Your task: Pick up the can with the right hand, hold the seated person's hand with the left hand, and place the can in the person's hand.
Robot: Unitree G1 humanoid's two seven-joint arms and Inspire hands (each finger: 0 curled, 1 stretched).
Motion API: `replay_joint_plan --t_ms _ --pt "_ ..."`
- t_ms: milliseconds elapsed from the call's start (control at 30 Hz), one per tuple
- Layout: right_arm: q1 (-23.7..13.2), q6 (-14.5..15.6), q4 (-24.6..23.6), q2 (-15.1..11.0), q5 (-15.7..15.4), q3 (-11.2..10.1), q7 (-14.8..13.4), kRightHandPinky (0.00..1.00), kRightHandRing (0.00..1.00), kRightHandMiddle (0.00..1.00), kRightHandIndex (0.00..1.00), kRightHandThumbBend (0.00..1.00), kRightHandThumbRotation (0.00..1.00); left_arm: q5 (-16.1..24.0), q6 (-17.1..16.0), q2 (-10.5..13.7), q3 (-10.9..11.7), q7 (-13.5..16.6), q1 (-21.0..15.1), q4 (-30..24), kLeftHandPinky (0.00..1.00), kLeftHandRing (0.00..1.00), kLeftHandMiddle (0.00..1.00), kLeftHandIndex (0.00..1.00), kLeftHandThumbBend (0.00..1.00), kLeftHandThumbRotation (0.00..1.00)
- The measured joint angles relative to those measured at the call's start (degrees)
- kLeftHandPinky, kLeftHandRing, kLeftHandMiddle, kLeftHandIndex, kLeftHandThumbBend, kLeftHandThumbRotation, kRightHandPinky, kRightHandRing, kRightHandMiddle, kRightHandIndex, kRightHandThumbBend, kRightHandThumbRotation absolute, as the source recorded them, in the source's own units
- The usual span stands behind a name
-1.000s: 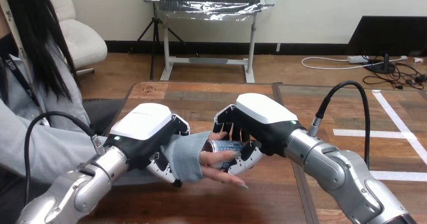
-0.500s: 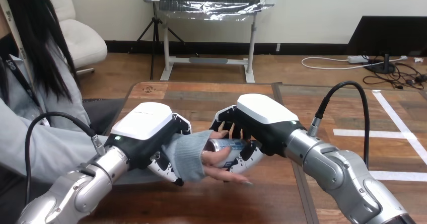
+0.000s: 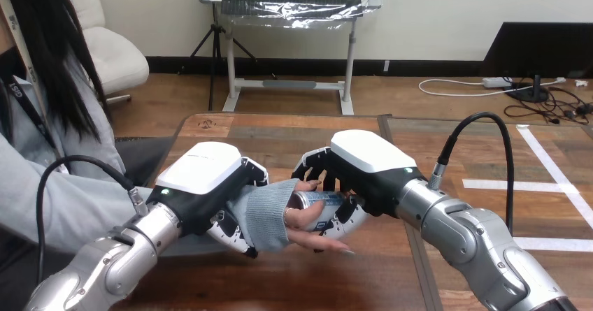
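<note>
A silver and blue can point(image 3: 318, 200) lies on its side in the person's hand point(image 3: 308, 228), which reaches in palm down from the left above the table. The person's thumb rests against the can. My right hand point(image 3: 356, 164) is over the can with its fingers and thumb curled round it. My left hand point(image 3: 203, 182) sits on the person's grey-sleeved wrist point(image 3: 267, 213), its fingers curled under and round the sleeve.
The wooden table point(image 3: 280, 133) stretches beyond both hands, with its far edge near the middle of the view. A seam in the tabletop point(image 3: 391, 133) runs down to the right of my right hand. The person's forearm point(image 3: 63, 206) crosses the table's left edge.
The person's hand has drifted slightly right and its fingers have closed a little more round the can. My two hands have barely moved.
</note>
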Motion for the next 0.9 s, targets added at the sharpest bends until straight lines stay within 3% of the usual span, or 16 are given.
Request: replay_joint_plan --t_ms 900 --pt "-0.1 1.6 0.2 -0.3 -0.2 0.0 0.0 0.55 0.63 0.66 0.74 0.91 0.05 -0.1 0.3 -0.1 0.0 -0.3 0.5 -1.7 0.38 0.40 0.44 0.47 0.90 0.10"
